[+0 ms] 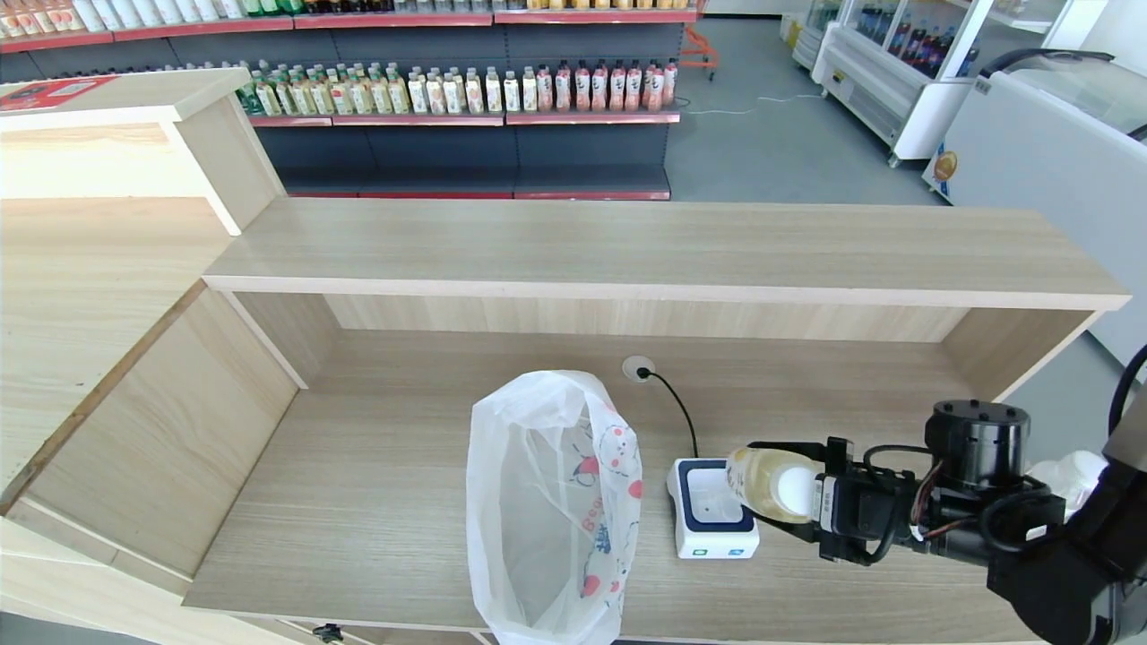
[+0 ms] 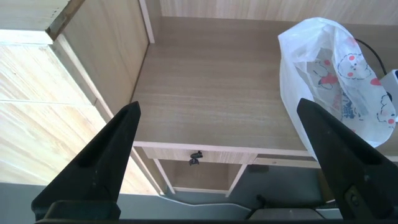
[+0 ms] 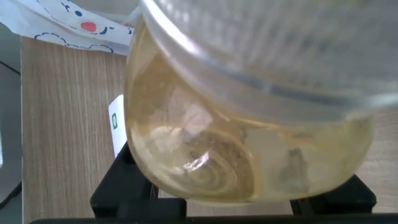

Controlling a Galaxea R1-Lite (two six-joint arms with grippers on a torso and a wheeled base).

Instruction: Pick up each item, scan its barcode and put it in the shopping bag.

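Note:
My right gripper (image 1: 793,484) is shut on a clear bottle (image 1: 771,485) of pale yellow drink, held sideways just above the right edge of the white barcode scanner (image 1: 710,522). The bottle (image 3: 249,118) looms close in the right wrist view, with a corner of the scanner (image 3: 116,124) behind it. An open white shopping bag (image 1: 551,511) with red and blue cartoon print stands left of the scanner. My left gripper (image 2: 217,155) hangs open off the counter's front edge, away from the bag (image 2: 339,87).
The recessed wooden counter (image 1: 376,484) has a raised ledge behind and side walls. A black cable (image 1: 681,408) runs from the scanner to a grommet (image 1: 638,368). White packaged items (image 1: 1071,475) lie at the far right behind my right arm. Store shelves and freezers stand beyond.

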